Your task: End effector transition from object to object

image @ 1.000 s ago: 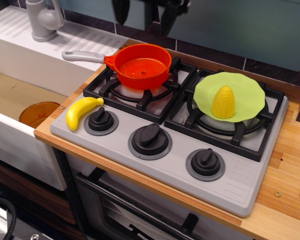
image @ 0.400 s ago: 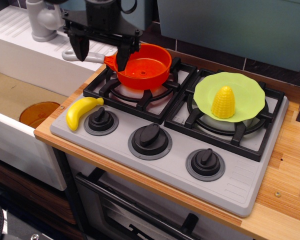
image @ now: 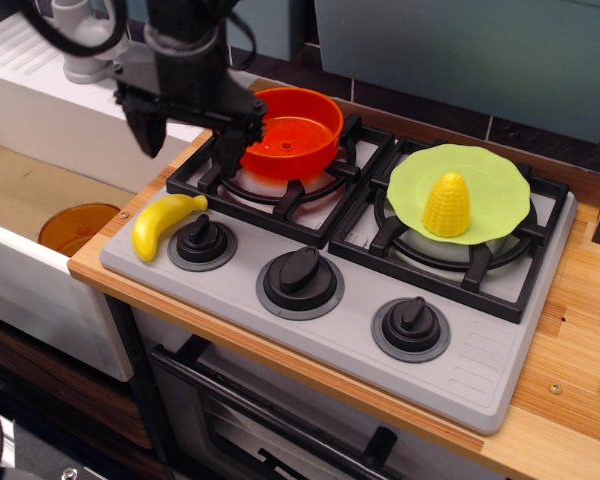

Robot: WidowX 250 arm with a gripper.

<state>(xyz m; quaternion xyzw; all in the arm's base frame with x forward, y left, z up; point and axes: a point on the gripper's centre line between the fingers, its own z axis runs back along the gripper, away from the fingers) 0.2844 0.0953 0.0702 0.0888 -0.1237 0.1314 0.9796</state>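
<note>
The gripper (image: 188,150) hangs with fingers spread apart, holding nothing. It is behind the banana (image: 165,222), beside the orange pan (image: 292,131)

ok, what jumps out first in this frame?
The black gripper, fingers spread and holding nothing, hangs over the stove's left edge, beside the orange pan on the back-left burner. A yellow corn cob stands on a green plate on the right burner; a banana lies front-left.

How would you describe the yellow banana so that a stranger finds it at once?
Start at the grey stove and go to its front left corner. There, beside the leftmost black knob, lies the banana. It is curved and plain yellow; the other yellow thing, the corn, stands on a green plate.
</note>
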